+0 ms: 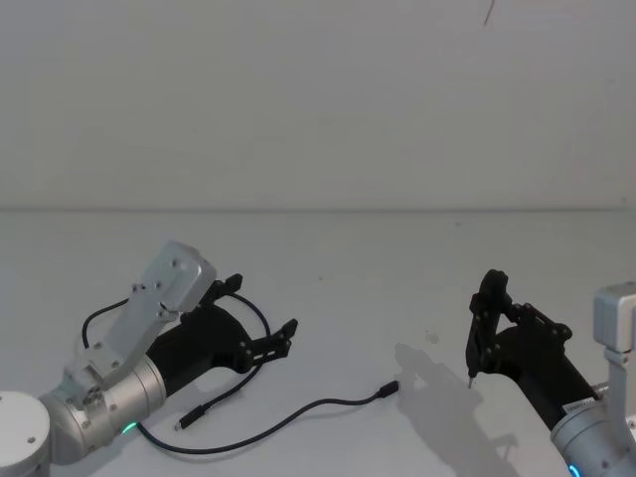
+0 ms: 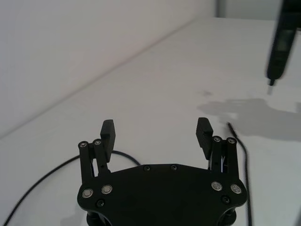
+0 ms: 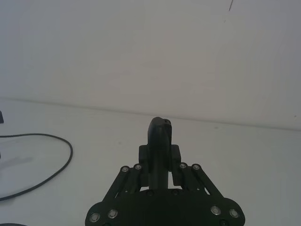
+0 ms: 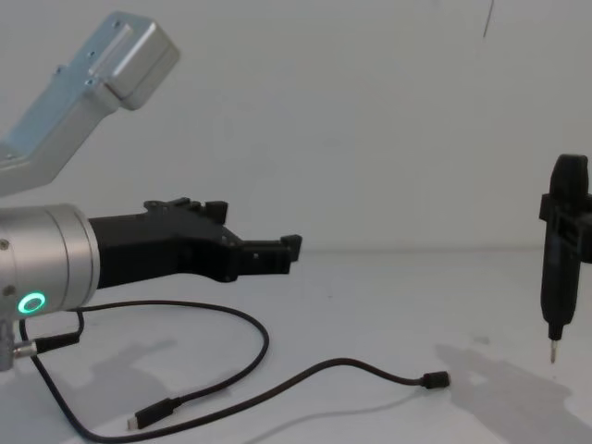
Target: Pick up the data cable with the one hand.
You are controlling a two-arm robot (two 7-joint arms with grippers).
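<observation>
— What's around you, and is anything in the way?

— A bare white table [image 1: 417,258] with a plain wall [image 1: 318,99] behind it. The data cable [image 1: 318,403] lies slack on the tabletop. One plug sits near the middle, between my two arms, and the other lies close to my left wrist. In between, the cable curves under my left gripper [image 1: 260,310] and loops round behind it. Nothing lies on top of it. My right gripper [image 1: 494,308] is well off to the right with a pen-like tool [image 1: 477,343], which points tip down just above the table, apart from the near plug. A short lead [image 4: 51,343] with a silver plug hangs by my left wrist.

— And how are your arms placed?

— From the chest, my left gripper [image 4: 277,252] reaches forward almost level and is raised clear of the cable [image 4: 347,363]. Its fingers [image 2: 108,134] are spread wide with nothing between them. The cable shows on the table to either side of them, and they do not touch it.

— And the right?

— Its fingers [image 3: 175,162] are clamped on the tool [image 3: 160,134], which stands upright in its grip.
</observation>
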